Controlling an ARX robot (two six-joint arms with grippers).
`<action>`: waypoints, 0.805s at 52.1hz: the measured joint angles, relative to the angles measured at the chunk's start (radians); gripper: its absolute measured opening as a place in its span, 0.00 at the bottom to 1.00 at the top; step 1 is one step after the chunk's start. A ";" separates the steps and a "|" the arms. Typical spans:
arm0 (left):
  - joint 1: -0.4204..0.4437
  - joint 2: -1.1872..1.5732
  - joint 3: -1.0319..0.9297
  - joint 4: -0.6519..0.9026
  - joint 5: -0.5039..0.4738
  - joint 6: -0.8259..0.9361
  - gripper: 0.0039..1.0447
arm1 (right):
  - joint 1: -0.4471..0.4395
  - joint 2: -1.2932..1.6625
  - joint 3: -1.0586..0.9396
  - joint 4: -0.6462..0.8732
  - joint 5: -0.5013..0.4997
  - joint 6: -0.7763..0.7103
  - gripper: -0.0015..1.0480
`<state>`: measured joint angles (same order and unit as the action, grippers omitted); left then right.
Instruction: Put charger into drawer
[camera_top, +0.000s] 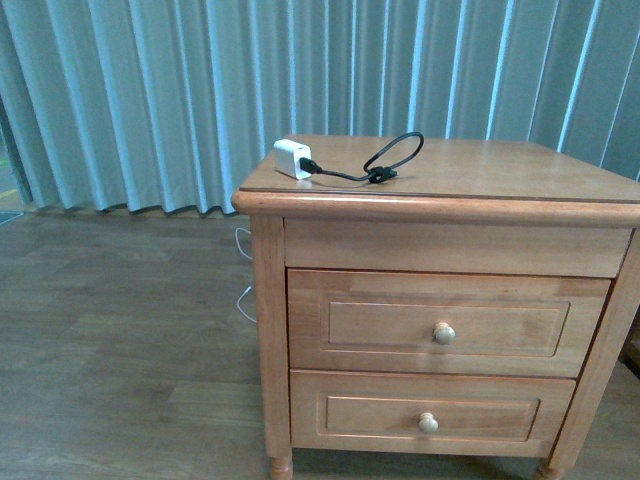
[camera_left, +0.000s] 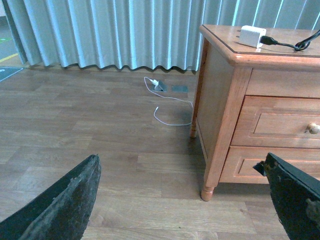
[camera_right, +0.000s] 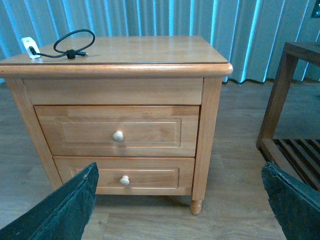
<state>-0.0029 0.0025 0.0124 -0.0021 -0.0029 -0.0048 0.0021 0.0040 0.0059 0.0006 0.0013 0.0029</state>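
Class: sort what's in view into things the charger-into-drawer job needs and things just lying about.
Job: charger; upper drawer, shut.
Lying about: lower drawer; white plug and cable on floor; dark side table.

Soft light is glowing through the curtains (camera_top: 150, 100), faintly sheening the cabinet top (camera_top: 500, 165); the wrist views' near corners are seemingly blurring.

You have open floor (camera_top: 120, 330) across the left half of the front view. The drawer (camera_top: 400, 322) and the lower drawer (camera_top: 370, 415) face you shut, with only a knob (camera_top: 444, 333) standing out on each. On the cabinet top (camera_top: 500, 170), the charger (camera_top: 293, 158) sits at the left corner, its cable (camera_top: 380, 175) looping rightward; the rest is free. The curtain (camera_top: 150, 90) closes off the back. In the right wrist view a dark side table (camera_right: 302, 49) stands at the right edge.
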 joint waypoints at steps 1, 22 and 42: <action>0.000 0.000 0.000 0.000 0.000 0.000 0.95 | 0.000 0.000 0.000 0.000 0.000 0.000 0.92; 0.000 0.000 0.000 0.000 0.000 0.000 0.95 | 0.000 0.000 0.000 0.000 0.000 0.000 0.92; 0.000 0.000 0.000 0.000 0.000 0.000 0.95 | 0.000 0.000 0.000 0.000 0.000 0.000 0.92</action>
<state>-0.0029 0.0025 0.0124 -0.0021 -0.0029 -0.0044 0.0025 0.0040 0.0059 0.0006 0.0013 0.0029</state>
